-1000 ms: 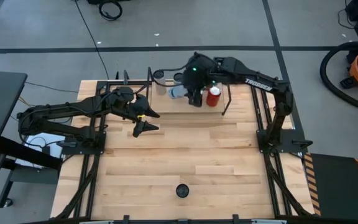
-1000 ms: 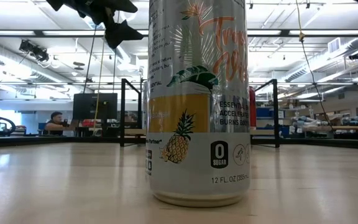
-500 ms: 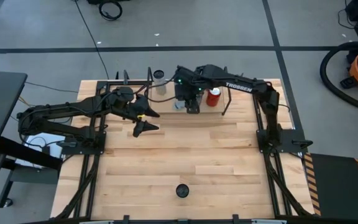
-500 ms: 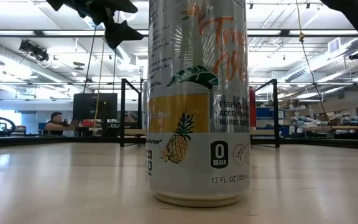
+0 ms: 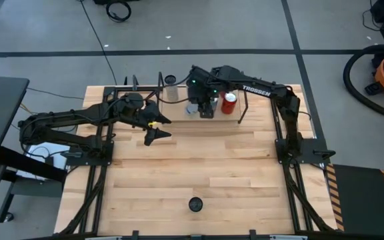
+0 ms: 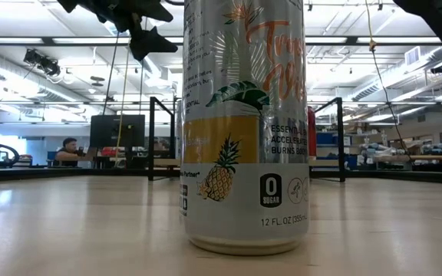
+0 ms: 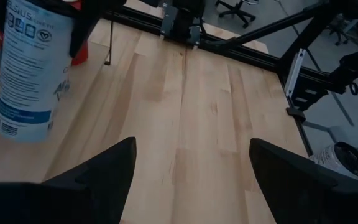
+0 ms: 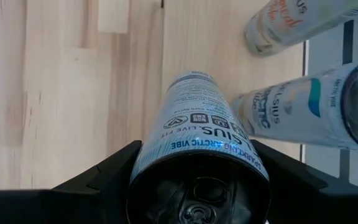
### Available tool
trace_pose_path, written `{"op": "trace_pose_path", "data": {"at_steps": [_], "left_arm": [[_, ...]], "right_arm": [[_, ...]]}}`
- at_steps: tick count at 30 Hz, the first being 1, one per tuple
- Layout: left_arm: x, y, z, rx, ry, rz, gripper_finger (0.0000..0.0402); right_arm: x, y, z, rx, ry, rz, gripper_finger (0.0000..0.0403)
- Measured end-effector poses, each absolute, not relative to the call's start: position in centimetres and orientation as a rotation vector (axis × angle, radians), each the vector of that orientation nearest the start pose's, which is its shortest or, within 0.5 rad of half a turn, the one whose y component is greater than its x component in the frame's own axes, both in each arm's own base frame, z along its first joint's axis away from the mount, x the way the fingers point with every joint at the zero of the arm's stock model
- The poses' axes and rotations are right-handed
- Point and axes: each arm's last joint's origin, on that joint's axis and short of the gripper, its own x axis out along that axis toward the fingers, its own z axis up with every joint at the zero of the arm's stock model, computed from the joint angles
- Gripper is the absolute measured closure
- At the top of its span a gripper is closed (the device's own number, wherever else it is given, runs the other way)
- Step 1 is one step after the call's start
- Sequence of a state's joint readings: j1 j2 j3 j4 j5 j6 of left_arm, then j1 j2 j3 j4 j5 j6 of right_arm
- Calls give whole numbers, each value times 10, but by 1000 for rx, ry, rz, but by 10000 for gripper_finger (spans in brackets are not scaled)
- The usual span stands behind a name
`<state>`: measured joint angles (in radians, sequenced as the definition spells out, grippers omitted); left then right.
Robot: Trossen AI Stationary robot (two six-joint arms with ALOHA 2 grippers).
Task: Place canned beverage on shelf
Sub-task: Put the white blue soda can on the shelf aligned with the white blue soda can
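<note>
A white and blue can (image 8: 194, 124) stands upright between the fingers of my right gripper (image 5: 204, 107) at the shelf (image 5: 242, 113), at the table's far middle. It also shows in the left wrist view (image 7: 30, 68). A red can (image 5: 229, 103) stands to its right on the shelf. My left gripper (image 5: 157, 130) is open and empty, above the table, left of and nearer than the shelf. A pineapple-print can (image 6: 244, 123) stands on the table near the front edge and also shows in the high view (image 5: 195, 203). My right gripper pinches the white and blue can by its upper wall (image 8: 151, 149), one finger (image 7: 86, 28) on each side, just below the top rim. The fingers come from above, pointing down. The can is upright; I cannot tell whether its base (image 7: 17, 130) rests on the wood.
Two more light cans (image 8: 291, 18) (image 8: 309, 112) stand close beside the held can. Another can (image 5: 171, 83) stands at the shelf's far left. The shelf's black end frames (image 6: 163, 138) rise on both sides. Open wood lies between the shelf and the front can.
My right gripper has come down at the shelf, still shut on the white and blue can, and its wrist has turned more downward. The can has gone from tilted out to the left to nearly under the gripper.
</note>
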<state>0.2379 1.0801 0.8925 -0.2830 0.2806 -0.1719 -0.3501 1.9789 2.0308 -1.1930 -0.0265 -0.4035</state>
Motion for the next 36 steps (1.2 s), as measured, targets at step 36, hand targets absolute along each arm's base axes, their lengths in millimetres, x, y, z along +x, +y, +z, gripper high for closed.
{"op": "trace_pose_path", "data": {"at_steps": [36], "left_arm": [[228, 47, 306, -287, 462, -2, 88]], "right_arm": [[387, -161, 303, -100, 1234, -71, 114]]}}
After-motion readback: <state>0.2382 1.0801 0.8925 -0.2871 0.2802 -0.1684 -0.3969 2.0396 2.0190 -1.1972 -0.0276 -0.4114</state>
